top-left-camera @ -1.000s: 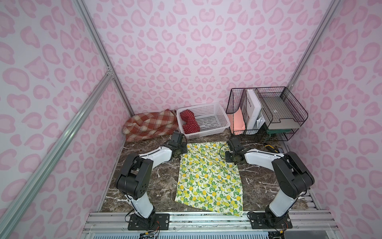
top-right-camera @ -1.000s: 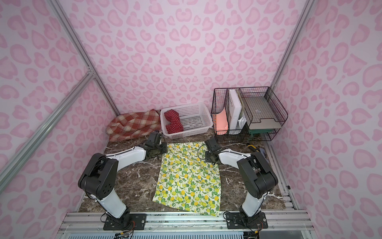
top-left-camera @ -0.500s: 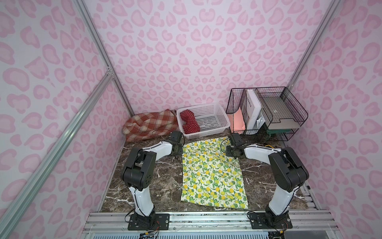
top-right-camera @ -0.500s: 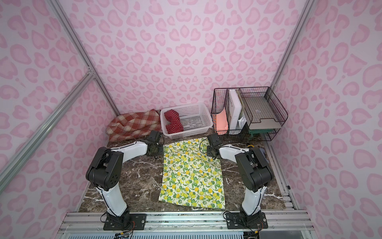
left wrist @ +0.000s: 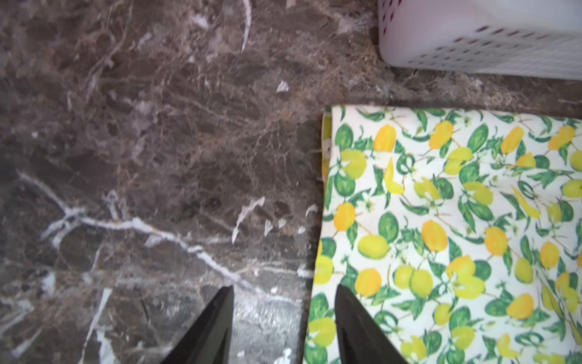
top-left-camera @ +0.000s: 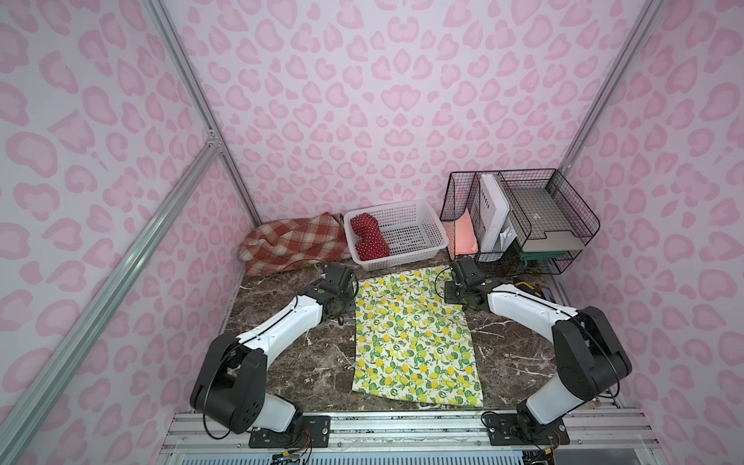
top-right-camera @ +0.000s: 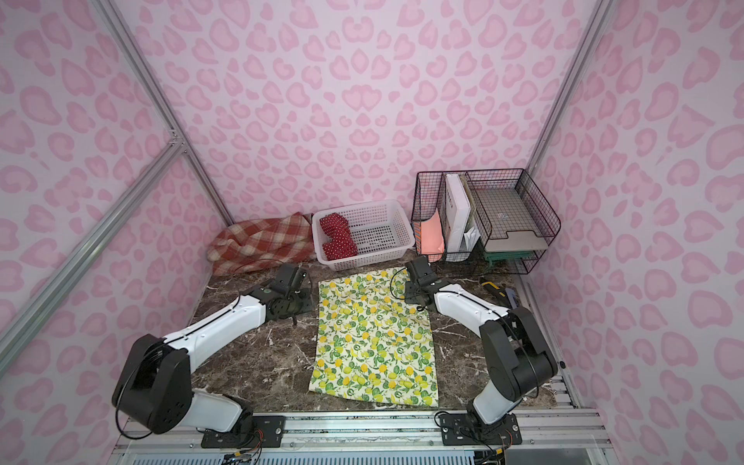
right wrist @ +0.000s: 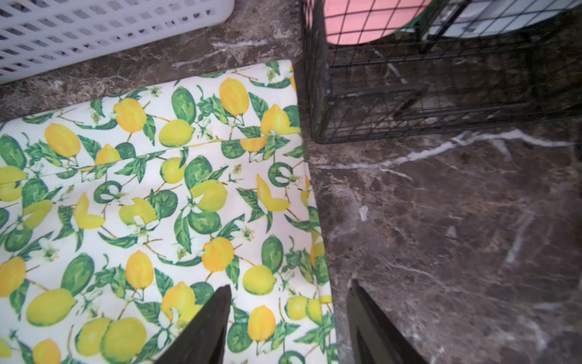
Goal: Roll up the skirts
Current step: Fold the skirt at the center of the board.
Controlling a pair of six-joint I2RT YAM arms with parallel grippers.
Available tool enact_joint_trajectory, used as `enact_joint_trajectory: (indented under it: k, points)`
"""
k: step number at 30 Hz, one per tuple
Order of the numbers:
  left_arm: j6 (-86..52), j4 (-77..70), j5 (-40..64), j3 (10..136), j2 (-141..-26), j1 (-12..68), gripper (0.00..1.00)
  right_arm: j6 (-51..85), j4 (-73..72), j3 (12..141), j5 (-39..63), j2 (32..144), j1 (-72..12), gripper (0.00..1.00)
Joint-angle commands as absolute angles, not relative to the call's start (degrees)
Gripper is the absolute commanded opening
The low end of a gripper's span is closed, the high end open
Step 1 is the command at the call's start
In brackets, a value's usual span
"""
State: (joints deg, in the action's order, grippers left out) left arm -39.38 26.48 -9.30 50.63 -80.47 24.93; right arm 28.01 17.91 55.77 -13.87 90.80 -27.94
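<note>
On the dark brown marble tabletop [top-left-camera: 290, 362], between the two arms, the cream cloth skirt printed with yellow lemons and green leaves [top-left-camera: 410, 334] lies spread flat, its far edge near the white perforated plastic basket [top-left-camera: 402, 259], in which the red white-dotted skirt [top-left-camera: 368, 237] sits bundled; the thick rust-and-cream plaid skirt [top-left-camera: 294, 241] is heaped beside the basket at the back wall. The left gripper [left wrist: 285, 287] hangs low at the lemon skirt's far left corner, jaws apart with nothing pinched, one finger over bare marble and the other over the print; the right gripper [right wrist: 290, 285] mirrors it at the far right corner, equally parted and empty, just beside the foot of the black wire desk organiser [right wrist: 318, 94]. The lemon cloth looks thin, light and limp, so it should turn over easily yet will probably slide on the polished stone and skew if one side leads. The two far corners seem the best hold, both layers pinched together, the edge then rolled evenly toward the robot. The plaid looks bulkier and would make a fatter, springier roll.
</note>
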Motion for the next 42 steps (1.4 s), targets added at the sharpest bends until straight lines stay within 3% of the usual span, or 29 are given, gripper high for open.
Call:
enact_joint_trajectory:
  k: [1,6,7,12,17,22,26,31,35,37,42]
  points:
    - [-46.5,33.4,-5.2,45.9,-74.5,29.0,0.57,30.9,24.3,53.3,-13.4,85.6,-28.3,0.63]
    - [-57.0,40.6,-2.1,38.2,-62.2,40.5,0.62,40.5,33.7,44.6,-11.8,73.7,-34.9,0.61]
    - [-59.3,41.3,-0.9,36.5,-60.0,42.4,0.73,43.5,35.9,42.6,-11.5,71.5,-37.4,0.61]
    - [-68.5,44.7,-0.5,30.3,-52.6,49.7,0.76,60.0,46.9,36.2,-10.6,63.4,-49.4,0.59]
    - [-71.9,42.4,-0.5,28.8,-52.9,54.3,0.76,72.4,56.0,33.8,-9.4,58.2,-58.6,0.59]
    - [-75.6,36.5,-0.2,25.1,-55.5,56.5,0.62,82.9,59.0,31.3,-7.2,54.8,-66.8,0.59]
    - [-77.0,35.7,-2.1,24.8,-58.2,58.2,0.50,84.9,57.0,28.0,-5.1,54.4,-68.2,0.58]
    - [-78.0,35.0,-3.5,24.8,-59.2,58.8,0.44,85.2,56.5,28.0,-5.6,55.1,-68.3,0.58]
    - [-78.3,36.0,-4.4,25.3,-58.7,59.0,0.09,85.5,55.4,26.5,-3.4,54.5,-68.2,0.57]
    - [-79.2,36.0,-5.1,25.2,-58.6,58.9,0.00,85.8,55.3,25.6,-2.7,53.6,-68.2,0.56]
    - [-79.3,35.0,-5.3,25.5,-61.0,59.1,0.00,85.7,53.1,24.2,-0.5,51.0,-68.1,0.48]
